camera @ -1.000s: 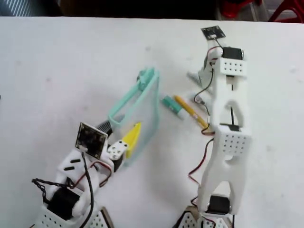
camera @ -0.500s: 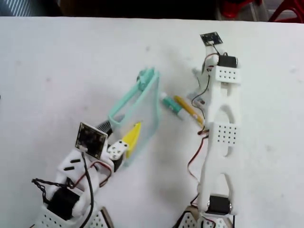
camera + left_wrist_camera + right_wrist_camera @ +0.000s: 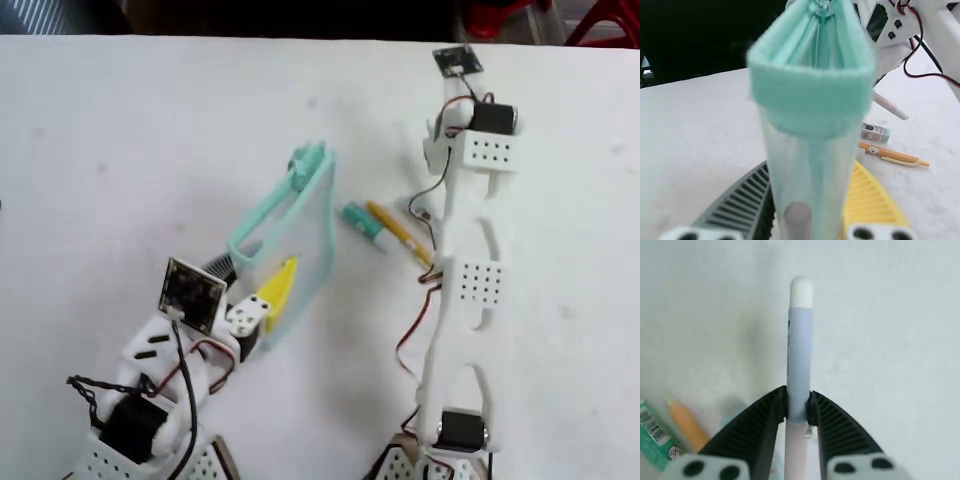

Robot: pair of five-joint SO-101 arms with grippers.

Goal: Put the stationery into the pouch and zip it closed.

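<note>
Near the middle of the white worktop (image 3: 150, 130) we see the translucent pouch (image 3: 295, 235) with mint-green trim, running from about 7 o'clock to 1 o'clock in the high view. Its zip slider (image 3: 300, 160) is at the 1 o'clock end, and the two trimmed edges stand apart there, so the mouth is open.

The left pincer (image 3: 262, 300) is clamped on the pouch's 7 o'clock corner. In the left wrist view we see its grey ribbed finger (image 3: 740, 205) and its yellow finger (image 3: 872, 200) pressing the clear wall from either side.

Just beside the pouch, at its 3 o'clock, lie a green-sleeved eraser (image 3: 362, 225) and an orange pen (image 3: 400, 235). They touch or nearly touch each other, and both point toward 10 o'clock.

At 3 o'clock of those two, the right arm (image 3: 470, 290) stretches from 6 o'clock up toward 12 o'clock.

The right pincer (image 3: 799, 401) is closed tight on a pale blue pen (image 3: 800, 340) with a white end, gripping it partway along the barrel. The pen sits above bare worktop, and the orange pen and eraser lie close by.
</note>
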